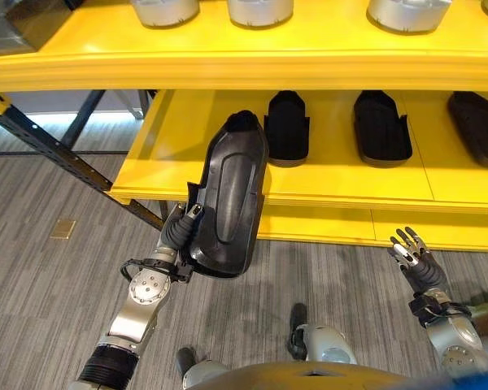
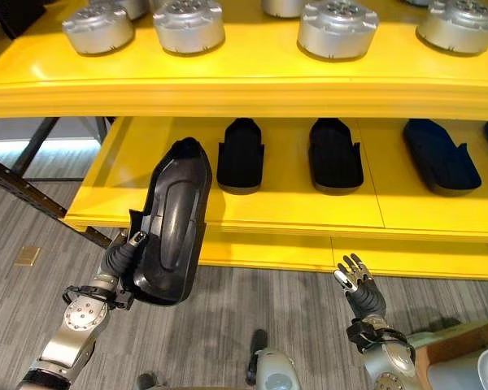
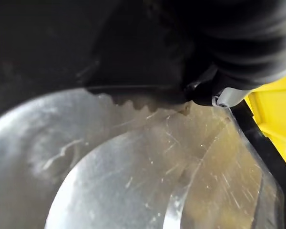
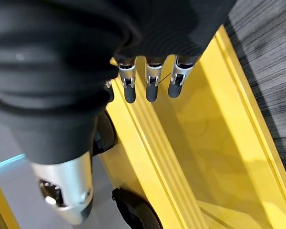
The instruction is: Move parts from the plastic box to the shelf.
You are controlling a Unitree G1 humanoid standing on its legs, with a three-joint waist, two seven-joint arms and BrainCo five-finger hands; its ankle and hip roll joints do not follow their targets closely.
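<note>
Mid-task, one part in transit: the left hand (image 1: 181,230) has its fingers curled around the lower edge of a long black part (image 1: 228,195), holding it upright and tilted, tip pointing to 12 o'clock, in front of the left end of the yellow shelf (image 1: 342,195). The part's middle overlaps the lower tier's front lip but it is not set down yet. Already on the lower tier: at least four similar black parts (image 1: 287,126) (image 1: 381,127) (image 1: 479,127) in a row, running from 12 toward 3 o'clock of the held one. The free spot sits at the tier's left end, just behind the held part, so that looks like the placement target. Upper tier carries round silver parts (image 2: 188,24) along its length. The right hand (image 2: 356,284) hangs idle at 4 o'clock, fingers straight and spread, carrying nothing, just in front of the shelf's front edge. In the way: the upper tier's front edge overhangs the slot, and the nearest placed black part sits close on the right. The dark shelf brace (image 1: 49,145) runs at 9 o'clock. Plastic box can't be made out, so remaining count unknown.
</note>
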